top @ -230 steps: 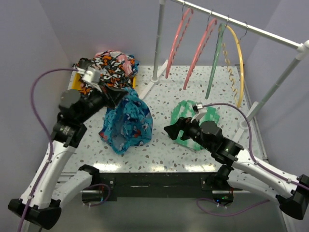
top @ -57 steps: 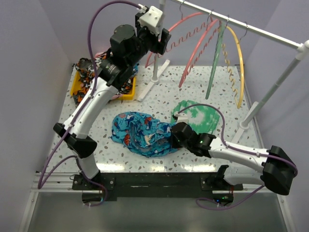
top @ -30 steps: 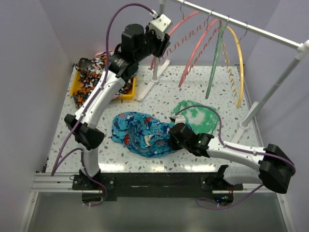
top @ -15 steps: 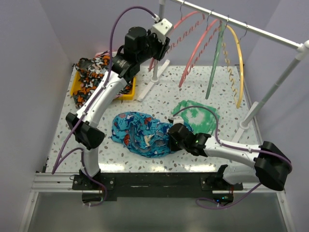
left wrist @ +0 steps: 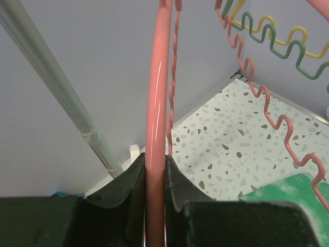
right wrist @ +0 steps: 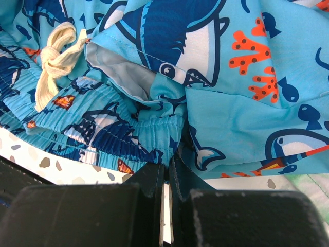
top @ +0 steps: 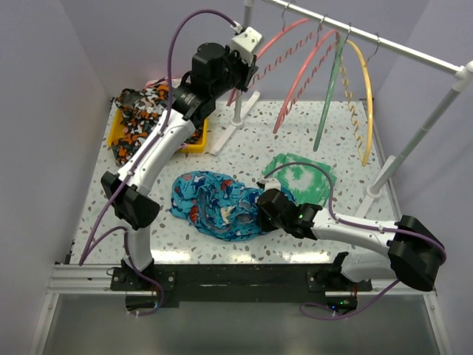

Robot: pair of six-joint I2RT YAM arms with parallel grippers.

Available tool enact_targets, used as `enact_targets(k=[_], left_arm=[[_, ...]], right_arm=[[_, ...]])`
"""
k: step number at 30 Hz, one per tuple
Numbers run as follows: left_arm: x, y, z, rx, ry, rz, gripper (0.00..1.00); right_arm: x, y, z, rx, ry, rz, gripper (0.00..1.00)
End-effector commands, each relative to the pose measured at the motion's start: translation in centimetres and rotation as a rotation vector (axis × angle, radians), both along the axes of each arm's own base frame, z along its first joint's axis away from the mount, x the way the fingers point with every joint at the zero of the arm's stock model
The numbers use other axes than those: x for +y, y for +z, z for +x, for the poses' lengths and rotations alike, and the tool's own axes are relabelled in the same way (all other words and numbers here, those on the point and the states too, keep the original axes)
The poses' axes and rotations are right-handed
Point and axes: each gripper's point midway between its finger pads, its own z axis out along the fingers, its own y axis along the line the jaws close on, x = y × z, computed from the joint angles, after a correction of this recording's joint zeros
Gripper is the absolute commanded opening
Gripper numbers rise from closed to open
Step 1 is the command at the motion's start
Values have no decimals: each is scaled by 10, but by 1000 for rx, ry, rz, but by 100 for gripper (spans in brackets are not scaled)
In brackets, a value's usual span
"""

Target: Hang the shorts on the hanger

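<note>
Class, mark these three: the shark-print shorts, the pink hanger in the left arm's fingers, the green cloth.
shorts (top: 211,203), top external view, middle of the crumpled fabric
pink hanger (left wrist: 157,103), left wrist view, its smooth curved arm
green cloth (top: 304,182), top external view, its middle

The hanger (left wrist: 157,103) runs off the top of the left wrist view, hook unseen. The shorts (right wrist: 154,77) spill past three edges of the right wrist view.
</note>
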Motion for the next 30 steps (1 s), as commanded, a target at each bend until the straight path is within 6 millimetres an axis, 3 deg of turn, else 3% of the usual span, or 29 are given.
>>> enact_targets(k=[1, 4, 12, 14, 21, 30], left_arm=[[22, 66, -10, -155, 66, -136, 0], [26, 82, -18, -196, 66, -177, 0], [36, 92, -18, -232, 108, -228, 0], [38, 103, -22, -271, 101, -262, 0], [37, 100, -22, -267, 100, -282, 0], [45, 110, -37, -299, 89, -302, 0]], right_arm=[[7, 10, 4, -27, 7, 33, 0], [6, 9, 5, -27, 4, 29, 0], [5, 9, 6, -36, -3, 26, 0], [3, 9, 6, -38, -5, 23, 0], [-3, 9, 5, -45, -16, 11, 0], [-2, 8, 6, -50, -11, 8, 0]])
